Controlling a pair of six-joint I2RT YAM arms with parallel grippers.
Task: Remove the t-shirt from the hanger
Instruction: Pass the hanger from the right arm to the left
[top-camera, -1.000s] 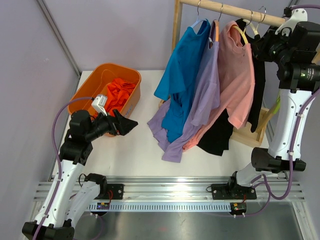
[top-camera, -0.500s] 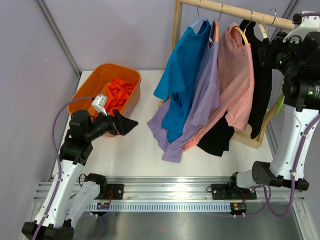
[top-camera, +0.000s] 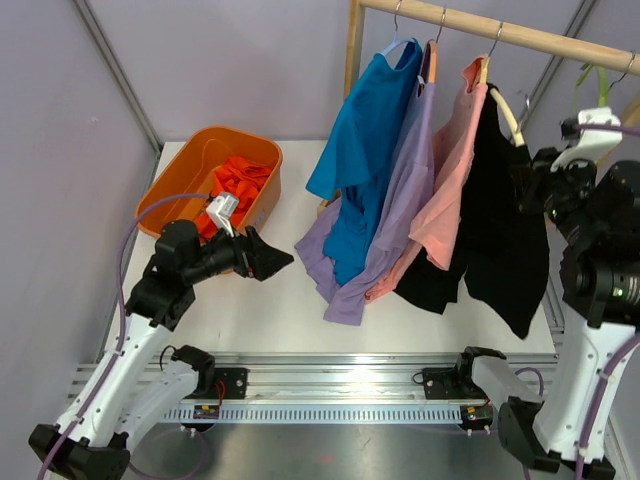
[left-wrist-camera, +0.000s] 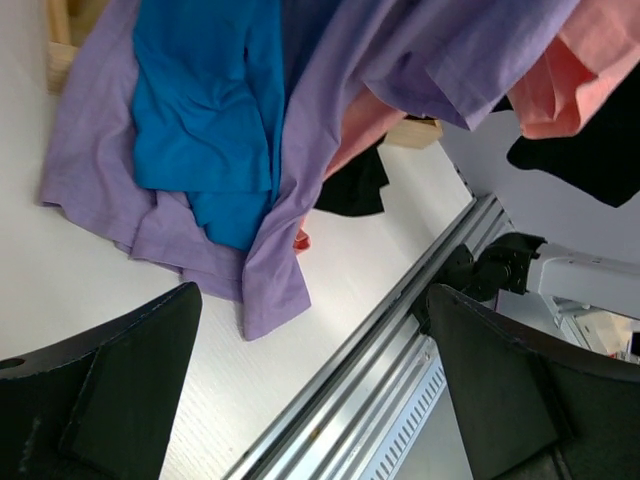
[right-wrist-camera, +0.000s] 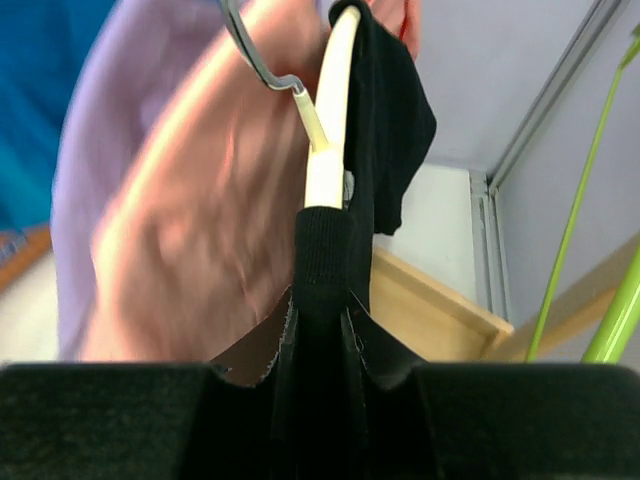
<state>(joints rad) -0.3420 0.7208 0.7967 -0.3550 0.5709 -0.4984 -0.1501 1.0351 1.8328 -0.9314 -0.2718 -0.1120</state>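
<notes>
The black t-shirt (top-camera: 495, 230) hangs on its cream hanger (top-camera: 508, 108) at the right of the table, pinched at the shoulder by the right gripper (right-wrist-camera: 320, 372). The jaws stand narrow, clamped on cloth and hanger arm together. Nearer me on the left, the left gripper (top-camera: 270, 257) hovers well above the table (top-camera: 270, 310) with its jaws wide and nothing in them, pointing toward the drooping hems. Behind it sits the orange basket (top-camera: 170, 175). Farther back, blue (top-camera: 360, 150), lilac (top-camera: 400, 200) and pink (top-camera: 450, 200) shirts hang from the wooden rail (top-camera: 450, 20). The black shirt's hook seems to sit below the rail, not on it.

I'd say the hanger is off and the stripping is about to start. Next, the free hand needs to reach across, catch the black fabric low down and draw it off while the right holds firm.
</notes>
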